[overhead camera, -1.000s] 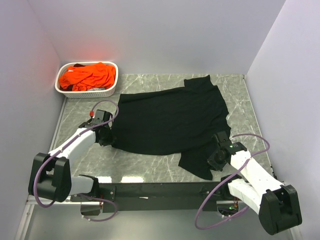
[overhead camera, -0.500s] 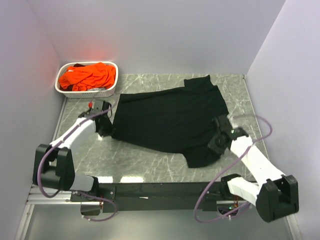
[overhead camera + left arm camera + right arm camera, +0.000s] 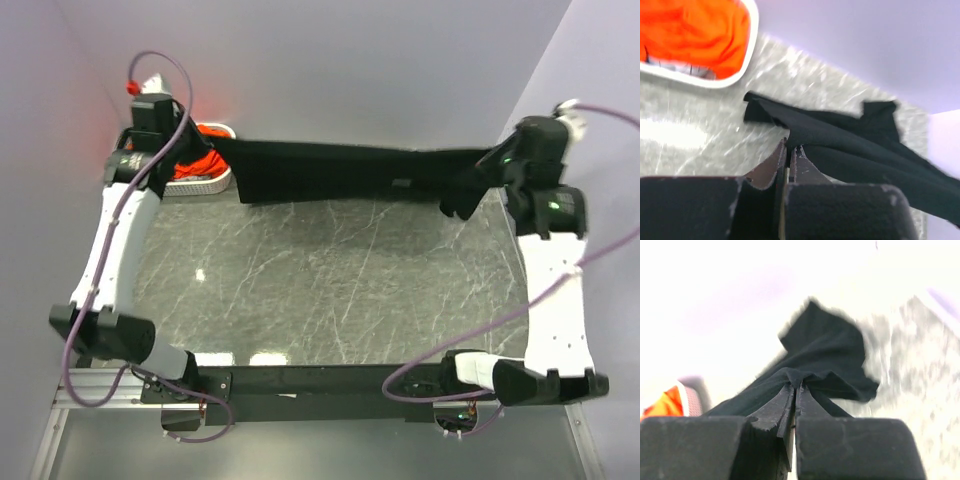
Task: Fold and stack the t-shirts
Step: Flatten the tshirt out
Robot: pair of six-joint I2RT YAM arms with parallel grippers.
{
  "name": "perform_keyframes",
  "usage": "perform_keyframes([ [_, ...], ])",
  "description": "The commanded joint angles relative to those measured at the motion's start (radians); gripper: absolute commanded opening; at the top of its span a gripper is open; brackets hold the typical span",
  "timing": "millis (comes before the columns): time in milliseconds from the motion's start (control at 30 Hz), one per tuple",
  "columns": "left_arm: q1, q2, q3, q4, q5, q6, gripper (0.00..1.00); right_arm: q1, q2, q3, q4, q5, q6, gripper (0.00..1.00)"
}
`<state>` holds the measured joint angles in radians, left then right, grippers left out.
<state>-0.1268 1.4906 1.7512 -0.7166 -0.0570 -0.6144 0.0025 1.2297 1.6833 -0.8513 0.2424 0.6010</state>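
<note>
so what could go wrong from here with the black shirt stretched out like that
The left hand and right hand each pinch only a small fold of the black t-shirt, so the taut cloth might slip out. The left hand is also near the basket and could snag it.

Matt black cloth tee [image 3: 340, 172], glossy grey marble-look tabletop [image 3: 330, 290], seemingly plastic white basket [image 3: 205, 184], soft orange cloth tees [image 3: 690, 30].

Bright even light, glare spots on marble table [image 3: 300, 290], right wrist view overexposed, motion-blurred
</note>
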Motion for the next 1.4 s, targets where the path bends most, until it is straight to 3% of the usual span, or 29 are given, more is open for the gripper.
perform_keyframes([
  [0,0.015,-0.166,0.065,0.011,-0.041,0.076,0.01,-0.041,-0.108,0.139,0.021,0.066,-0.133,0.0],
  [167,0.013,-0.416,0.025,0.11,-0.076,0.119,0.0,-0.042,-0.275,0.159,0.075,0.093,-0.279,0.0],
  [267,0.013,-0.499,0.056,0.088,-0.092,0.133,0.0,-0.044,-0.386,0.15,0.109,0.092,-0.339,0.0],
  [433,-0.017,-0.579,0.077,0.068,-0.129,0.134,0.0,-0.032,-0.507,0.164,0.132,0.095,-0.435,0.0],
  [633,-0.034,-0.572,0.035,0.069,-0.123,0.156,0.0,-0.007,-0.487,0.165,0.156,0.006,-0.527,0.0],
  [800,-0.034,-0.501,-0.126,0.132,-0.113,0.156,0.0,-0.007,-0.386,0.05,0.202,-0.115,-0.56,0.0],
  [1033,-0.025,-0.314,-0.487,0.409,-0.126,0.136,0.0,-0.007,-0.23,-0.339,0.48,-0.212,-0.583,0.0],
  [1200,0.026,-0.037,-0.55,0.616,-0.084,0.1,0.0,-0.007,0.0,-0.473,0.707,-0.235,-0.584,0.0],
  [1367,0.053,0.285,-0.437,0.706,-0.024,0.11,0.0,-0.007,0.306,-0.436,0.819,-0.239,-0.592,0.0],
])
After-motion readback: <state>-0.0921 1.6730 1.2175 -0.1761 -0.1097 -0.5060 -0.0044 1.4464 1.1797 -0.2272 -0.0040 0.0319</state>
